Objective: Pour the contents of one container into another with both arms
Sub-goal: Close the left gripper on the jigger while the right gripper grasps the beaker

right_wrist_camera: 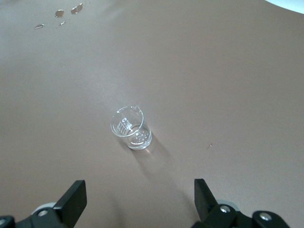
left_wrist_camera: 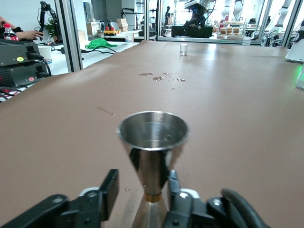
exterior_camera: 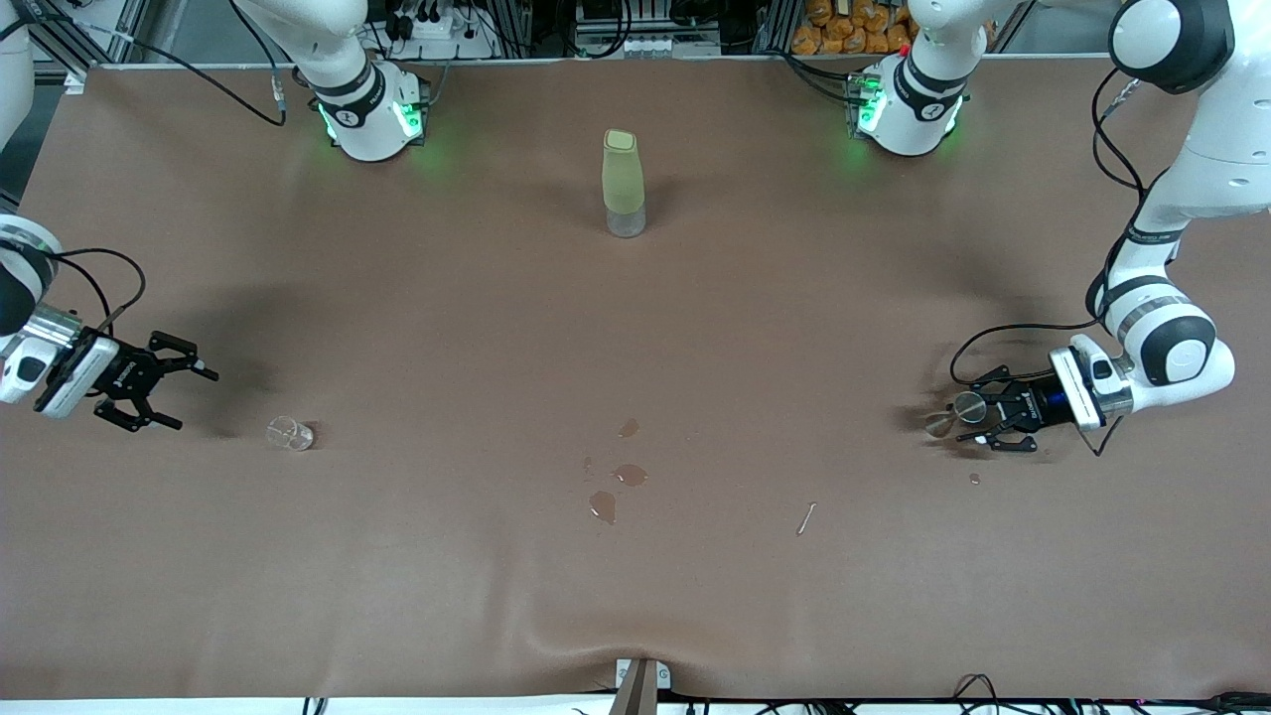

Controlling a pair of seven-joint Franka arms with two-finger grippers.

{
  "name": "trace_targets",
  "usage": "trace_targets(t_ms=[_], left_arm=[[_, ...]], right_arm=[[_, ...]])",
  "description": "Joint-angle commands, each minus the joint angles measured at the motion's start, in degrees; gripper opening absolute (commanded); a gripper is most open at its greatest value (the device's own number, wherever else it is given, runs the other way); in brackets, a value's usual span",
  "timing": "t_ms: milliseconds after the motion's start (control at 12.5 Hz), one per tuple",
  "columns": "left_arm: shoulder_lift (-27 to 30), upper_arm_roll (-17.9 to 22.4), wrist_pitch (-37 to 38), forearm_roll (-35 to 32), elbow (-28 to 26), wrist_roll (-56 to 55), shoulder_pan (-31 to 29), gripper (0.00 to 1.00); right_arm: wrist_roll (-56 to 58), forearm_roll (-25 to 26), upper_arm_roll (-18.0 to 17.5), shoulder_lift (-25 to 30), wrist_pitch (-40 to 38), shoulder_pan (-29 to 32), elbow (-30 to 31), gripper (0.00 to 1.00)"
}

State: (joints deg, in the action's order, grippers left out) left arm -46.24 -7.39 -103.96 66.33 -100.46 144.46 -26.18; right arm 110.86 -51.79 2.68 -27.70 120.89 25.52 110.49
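While near the table (exterior_camera: pixel 635 596) edge, beaker (exterior_camera: pixel 290 433).

My left gripper (left_wrist_camera: pixel 142 202), matt black plastic, flanks a polished steel jigger (left_wrist_camera: pixel 153 142). The beaker (right_wrist_camera: pixel 131 128) is clear glass; the worktop (exterior_camera: pixel 635 328) is matt brown with glossy wet spots (exterior_camera: pixel 616 477).

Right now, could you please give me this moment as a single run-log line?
left gripper: jaws around metal jigger stem, on table | right gripper: jaws open, short of glass beaker | spill drops mid-table | green bottle untouched
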Motion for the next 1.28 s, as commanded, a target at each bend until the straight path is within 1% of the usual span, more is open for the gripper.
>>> trace_targets(t_ms=[0,80,239,399,478,558,638,718,797,877,957,1037,1196], left_arm=[[-1.31,0.01,0.86,2.13,0.62,1.61,0.08,0.46],[-1.75,0.01,0.77,2.22,0.97,1.61,0.08,0.46],[-2.36,0.01,0.77,2.22,1.58,1.61,0.25,0.43],[-2.37,0.01,0.77,2.31,1.67,1.61,0.61,0.42],[-2.37,0.01,0.77,2.31,1.76,1.52,0.61,0.37],[-2.37,0.01,0.77,2.31,1.76,1.17,0.61,0.30],[-2.37,0.09,0.86,2.22,1.85,1.08,0.52,0.18],[-2.37,0.01,0.86,2.22,1.85,1.00,0.52,0.09],[-2.37,0.01,0.86,2.22,1.85,0.82,0.52,0.04],[-2.37,0.01,0.86,2.22,2.28,0.65,0.78,0.00],[-2.19,0.01,0.86,2.22,2.37,-0.66,1.30,0.00],[-1.76,0.01,0.86,1.35,2.90,-2.85,2.01,0.00],[-1.40,-0.08,1.47,-0.15,5.26,-8.03,6.65,0.00]], right_arm=[[11.86,-8.55,-1.01,-3.84,-0.13,2.07,-0.27,1.00],[15.23,-10.59,-1.01,-5.15,-0.39,2.25,-0.18,1.00],[18.14,-11.31,-1.10,-7.01,-1.35,3.21,-0.27,1.00],[24.28,-15.60,-1.10,-8.50,-2.85,3.13,-0.36,1.00],[27.44,-17.88,-1.18,-9.20,-2.86,3.04,-0.45,1.00],[30.09,-19.82,-1.19,-10.08,-3.38,3.04,-0.53,1.00],[32.29,-21.76,-1.19,-10.79,-5.04,2.78,-0.71,1.00],[33.18,-23.17,-1.19,-11.40,-5.66,2.69,-0.71,1.00],[34.41,-23.88,-1.27,-12.54,-5.84,2.78,-0.80,1.00],[35.72,-26.32,-1.27,-13.86,-7.93,2.78,-1.15,1.00],[37.30,-29.56,-1.19,-15.00,-10.56,2.69,-1.24,1.00],[38.45,-30.64,-1.27,-15.97,-10.94,2.69,-1.24,1.00],[38.81,-31.35,-1.27,-16.94,-11.03,2.60,-1.33,1.00]])
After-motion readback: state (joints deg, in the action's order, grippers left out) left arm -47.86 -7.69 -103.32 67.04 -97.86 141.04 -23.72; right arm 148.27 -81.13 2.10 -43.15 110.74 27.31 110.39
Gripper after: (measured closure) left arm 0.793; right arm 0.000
